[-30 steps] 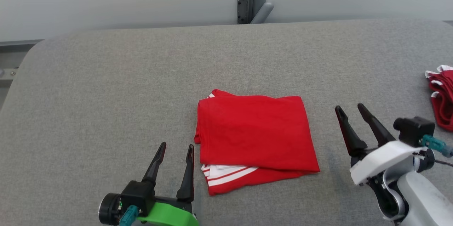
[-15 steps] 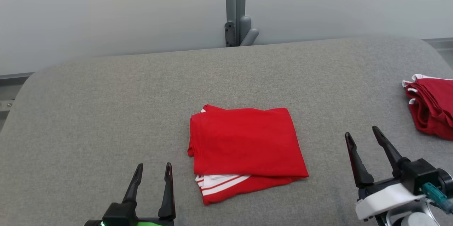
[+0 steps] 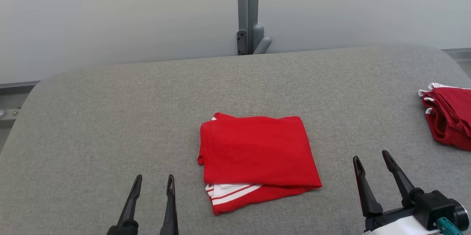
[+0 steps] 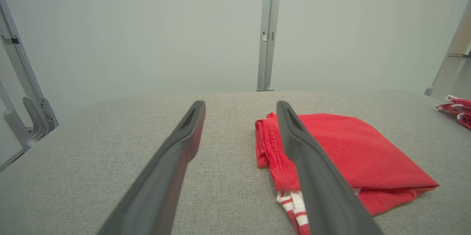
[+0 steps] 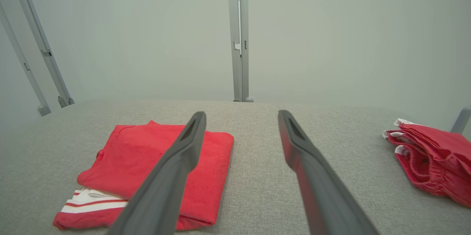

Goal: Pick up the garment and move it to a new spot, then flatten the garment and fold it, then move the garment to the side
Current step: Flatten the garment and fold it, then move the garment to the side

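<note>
The garment (image 3: 255, 155) is red with white stripes and lies folded into a rough square at the middle of the grey table; it also shows in the left wrist view (image 4: 353, 157) and the right wrist view (image 5: 147, 165). My left gripper (image 3: 153, 180) is open, low at the front, to the left of the garment and apart from it. My right gripper (image 3: 371, 156) is open too, to the garment's right, with nothing between its fingers.
A second pile of red cloth with white trim (image 3: 449, 115) lies at the table's right edge, seen too in the right wrist view (image 5: 434, 161). A grey post (image 3: 248, 10) rises behind the table (image 3: 110, 117). Bare grey surface surrounds the folded garment.
Both grippers have drawn back toward the bottom of the head view, away from the garment. The camera has tilted, so the whole scene has shifted. The garment lies as before.
</note>
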Robot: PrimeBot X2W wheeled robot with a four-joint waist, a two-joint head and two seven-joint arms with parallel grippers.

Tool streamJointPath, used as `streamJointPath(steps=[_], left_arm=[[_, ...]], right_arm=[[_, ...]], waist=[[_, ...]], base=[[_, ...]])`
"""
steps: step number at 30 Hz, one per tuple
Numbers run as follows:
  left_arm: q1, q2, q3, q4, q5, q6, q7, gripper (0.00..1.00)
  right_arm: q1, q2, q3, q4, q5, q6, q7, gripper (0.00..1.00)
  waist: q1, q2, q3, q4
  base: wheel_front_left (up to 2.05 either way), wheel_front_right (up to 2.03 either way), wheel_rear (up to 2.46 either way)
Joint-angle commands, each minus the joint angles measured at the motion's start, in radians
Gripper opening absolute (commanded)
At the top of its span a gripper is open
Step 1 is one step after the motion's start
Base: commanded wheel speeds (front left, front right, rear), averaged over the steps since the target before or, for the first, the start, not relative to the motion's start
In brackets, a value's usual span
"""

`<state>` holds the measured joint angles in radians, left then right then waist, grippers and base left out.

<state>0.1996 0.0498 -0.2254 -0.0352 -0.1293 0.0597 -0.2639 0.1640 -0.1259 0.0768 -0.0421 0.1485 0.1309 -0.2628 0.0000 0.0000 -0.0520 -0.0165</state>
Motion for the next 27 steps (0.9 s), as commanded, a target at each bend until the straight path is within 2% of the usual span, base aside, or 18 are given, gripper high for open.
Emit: streamJointPath(steps=[1,27], left_arm=[[0.020,0.002,0.006,-0.005,0.005,0.007,0.000,1.00],[0.003,0.002,-0.008,-0.010,0.012,0.019,0.000,1.00]], right_arm=[[0.013,-0.006,0.002,0.001,0.004,-0.001,-0.002,1.00],[-0.002,0.002,-0.010,0.031,0.029,-0.001,-0.002,1.00]], waist=[[0.0000,0.0000,0.000,0.000],[0.0000,0.0000,0.008,0.033]], base=[[0.00,0.00,0.00],[0.00,0.00,0.00]])
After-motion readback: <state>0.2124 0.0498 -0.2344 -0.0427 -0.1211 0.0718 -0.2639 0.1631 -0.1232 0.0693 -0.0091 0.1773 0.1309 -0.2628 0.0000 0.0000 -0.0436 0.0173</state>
